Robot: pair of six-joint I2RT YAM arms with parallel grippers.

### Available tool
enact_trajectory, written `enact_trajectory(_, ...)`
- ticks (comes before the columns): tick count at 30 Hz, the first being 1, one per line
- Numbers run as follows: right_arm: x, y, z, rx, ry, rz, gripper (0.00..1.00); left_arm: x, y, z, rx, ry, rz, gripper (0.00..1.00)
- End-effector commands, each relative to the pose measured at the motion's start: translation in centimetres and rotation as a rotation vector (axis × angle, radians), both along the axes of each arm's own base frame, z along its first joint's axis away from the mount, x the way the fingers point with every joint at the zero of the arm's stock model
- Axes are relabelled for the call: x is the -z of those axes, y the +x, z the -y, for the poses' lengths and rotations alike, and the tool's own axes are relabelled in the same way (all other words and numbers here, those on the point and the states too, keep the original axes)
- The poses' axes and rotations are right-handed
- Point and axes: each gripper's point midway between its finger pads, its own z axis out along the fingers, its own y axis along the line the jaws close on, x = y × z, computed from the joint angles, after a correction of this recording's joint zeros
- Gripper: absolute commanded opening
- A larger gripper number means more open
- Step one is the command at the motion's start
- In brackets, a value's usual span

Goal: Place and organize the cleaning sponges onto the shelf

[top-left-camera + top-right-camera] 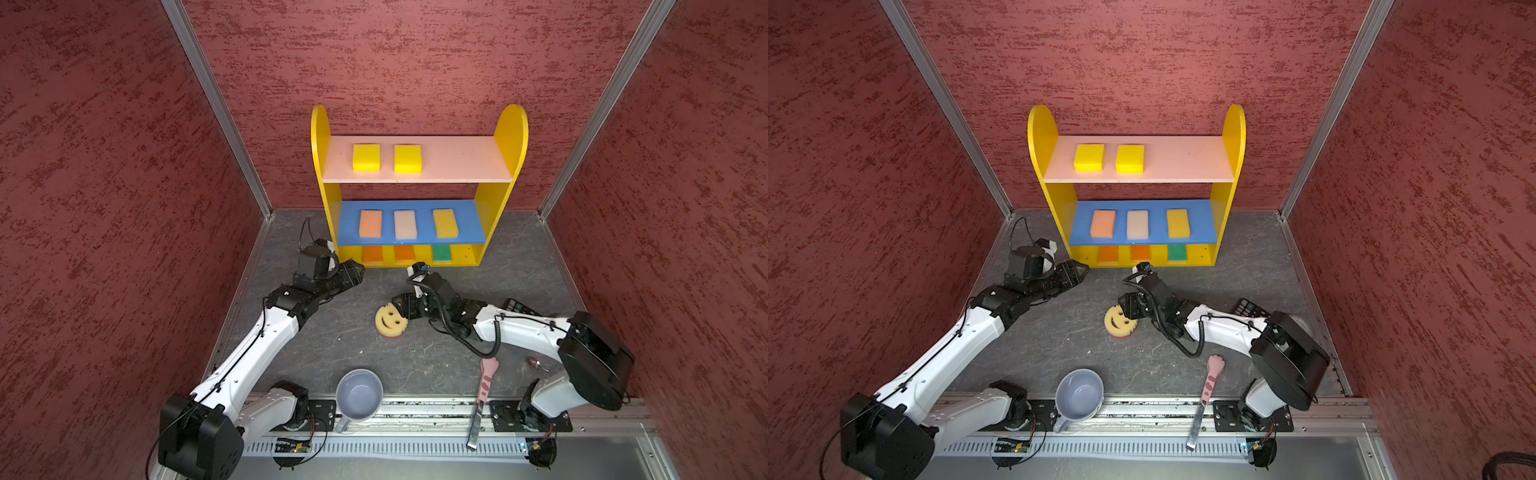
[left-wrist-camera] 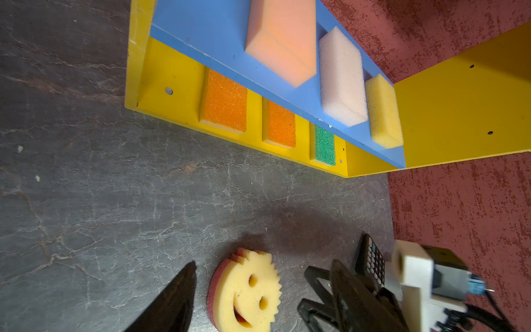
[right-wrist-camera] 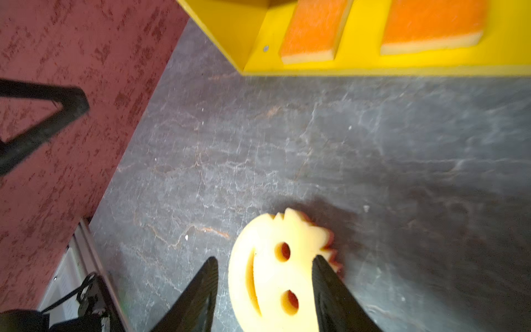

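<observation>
The round cream smiley sponge (image 1: 390, 320) (image 1: 1119, 320) lies face up on the grey floor in front of the shelf (image 1: 505, 124). My right gripper (image 3: 264, 258) (image 1: 399, 305) is open and is above and beside it: one finger overlaps the toothed edge, and a gap shows at the other finger. My left gripper (image 2: 263, 262) (image 1: 357, 270) is open and empty by the shelf's lower left corner. Two yellow sponges (image 1: 366, 157) sit on the pink board. Peach (image 1: 370, 223), pale pink (image 1: 405, 224) and yellow (image 1: 445, 223) sponges sit on the blue board. Two orange (image 1: 372, 254) and one green (image 1: 441, 252) sit on the bottom board.
A grey-blue mug (image 1: 359, 395) stands at the front edge by the rail. A pink cat-paw tool (image 1: 484, 386) lies to its right. A calculator (image 1: 519, 307) sits behind the right arm. Red walls close in on both sides and behind the shelf.
</observation>
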Motion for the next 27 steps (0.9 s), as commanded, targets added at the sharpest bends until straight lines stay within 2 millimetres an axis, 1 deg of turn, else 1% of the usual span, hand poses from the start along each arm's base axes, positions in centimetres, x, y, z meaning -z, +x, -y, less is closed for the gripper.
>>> enact_trajectory(1, 0.2, 0.7, 2.6, 0.062, -0.117, 0.041, 0.56, 1.1, 0.1, 0.1, 0.007, -0.005, -0.014, 0.73)
enact_trajectory(4, 1.8, -0.1, 3.2, 0.056, -0.142, -0.014, 0.57, 2.2, 0.0, 0.4, 0.013, -0.019, -0.031, 0.73)
enact_trajectory(8, 4.4, -1.2, 2.8, 0.035, -0.118, -0.100, 0.57, 4.1, -0.1, 0.8, 0.024, -0.020, -0.084, 0.69)
enact_trajectory(10, 5.4, -1.5, 2.4, 0.028, -0.097, -0.140, 0.56, 5.3, -0.4, 1.6, 0.038, -0.033, -0.106, 0.68)
enact_trajectory(15, 7.5, -1.4, 0.8, 0.021, -0.055, -0.222, 0.55, 9.1, -1.6, 4.6, 0.090, -0.024, -0.187, 0.68)
enact_trajectory(16, 7.9, -1.4, 0.6, 0.018, -0.061, -0.234, 0.55, 9.4, -1.8, 5.0, 0.099, -0.023, -0.193, 0.67)
enact_trajectory(19, 8.6, -1.3, -0.1, 0.005, -0.066, -0.258, 0.51, 9.8, -1.8, 5.7, 0.114, -0.010, -0.194, 0.67)
enact_trajectory(20, 8.8, -1.2, -0.2, 0.002, -0.064, -0.260, 0.48, 9.9, -1.7, 5.7, 0.112, -0.006, -0.196, 0.67)
enact_trajectory(23, 9.1, -1.2, -0.5, -0.007, -0.072, -0.271, 0.34, 9.3, -1.3, 5.6, 0.106, -0.002, -0.179, 0.68)
enact_trajectory(24, 9.2, -1.3, -0.5, -0.010, -0.074, -0.276, 0.30, 9.2, -1.2, 5.6, 0.105, -0.002, -0.171, 0.68)
enact_trajectory(27, 9.3, -1.4, -0.6, -0.013, -0.066, -0.278, 0.25, 9.1, -0.8, 5.5, 0.101, 0.002, -0.173, 0.68)
